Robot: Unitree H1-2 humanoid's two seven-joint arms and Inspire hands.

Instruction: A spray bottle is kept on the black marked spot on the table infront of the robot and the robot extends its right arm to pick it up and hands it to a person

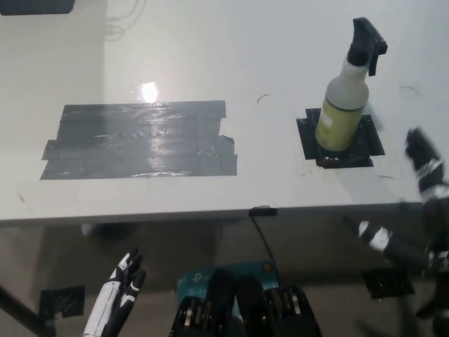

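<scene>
White left hand (119, 288): seen at the lower left, below the front edge of the table (210, 56), hanging at rest. Its fingers are spread and nothing is held.

Large tape patch (140, 140): a wide grey-black rectangle of overlapping strips, laid on the left half of the tabletop, set back a little from the front edge. Nothing is placed on it; a glare spot is seen just behind it.

Small clip or cable end (262, 210): fixed at the front edge near the middle, with a cable running down from it.

Spray bottle (345, 98): stood upright on the small black marked spot (342, 140), on the right half of the table, fairly near the front edge. A black trigger head, a pale body and a yellow-green label are noted. It is not touched by anything.

Black right hand (414, 203): blurred, found just past the table's front right, right of the bottle and apart from it. The fingers appear spread and nothing is grasped.

Progress: judged early. The reach appears begun; the grasp, the lift and the handing over are all left to be done. No person is seen.
</scene>
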